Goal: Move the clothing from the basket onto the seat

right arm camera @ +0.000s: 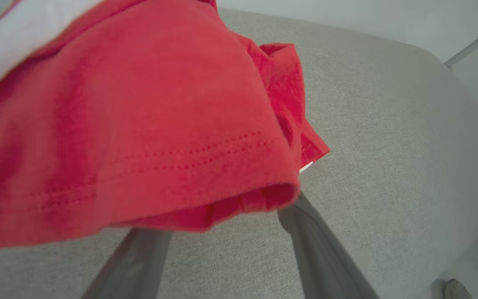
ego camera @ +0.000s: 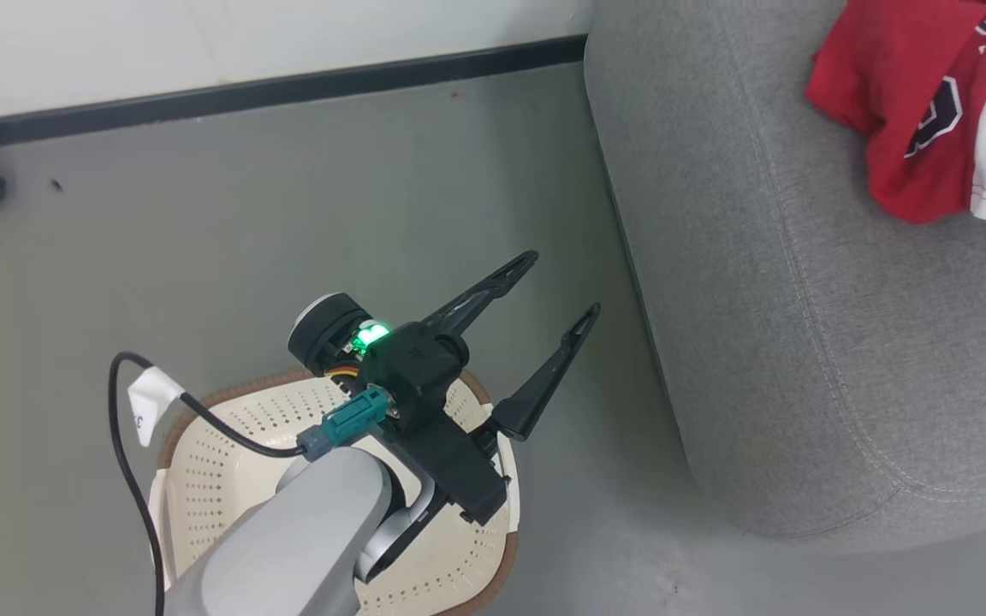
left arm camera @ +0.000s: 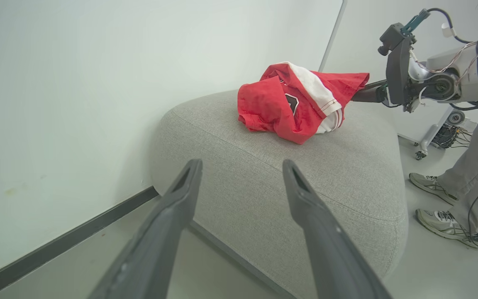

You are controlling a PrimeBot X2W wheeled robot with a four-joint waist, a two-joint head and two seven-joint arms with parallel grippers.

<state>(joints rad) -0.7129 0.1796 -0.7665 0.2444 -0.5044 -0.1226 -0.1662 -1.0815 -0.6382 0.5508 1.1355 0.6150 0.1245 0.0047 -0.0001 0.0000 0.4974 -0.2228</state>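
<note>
Nearby: a person's grey trainers [left arm camera: 430,182] and grey trouser legs [left arm camera: 467,166] are standing on the floor at four o'clock in the left wrist view, just beside the sofa [left arm camera: 305,178]. A wheeled stand [left arm camera: 440,133] with trailing cables is sitting behind them.
In the way: the pale left forearm [ego camera: 305,530] and its black cable [ego camera: 121,445] are hanging over the laundry basket [ego camera: 210,479] at seven o'clock in the head view, covering much of its inside.
Floor: the smooth grey floor [ego camera: 245,222] is running up to a black skirting strip [ego camera: 288,85] under a white wall at twelve o'clock.
Clothing: the red jersey [left arm camera: 272,104] is lying crumpled on top of the sofa, at two o'clock in the head view and well apart from the basket. A broad white band, thin striped trim and a black emblem are showing among its folds.
Right gripper: the right gripper [right arm camera: 222,226] is reaching in at the jersey's three o'clock edge in the left wrist view. Its fingers [right arm camera: 318,257] are standing wide apart, with a stitched red hem draping over their hidden tips.
Left gripper: the left gripper [ego camera: 567,281] is hovering over the floor between basket and sofa. Its fingers are spreading wide around nothing and pointing toward two o'clock.
Materials: the sofa is showing grey woven upholstery, rounded corners and stitched seams. The oval basket is showing cream perforated plastic under a tan-brown rim.
</note>
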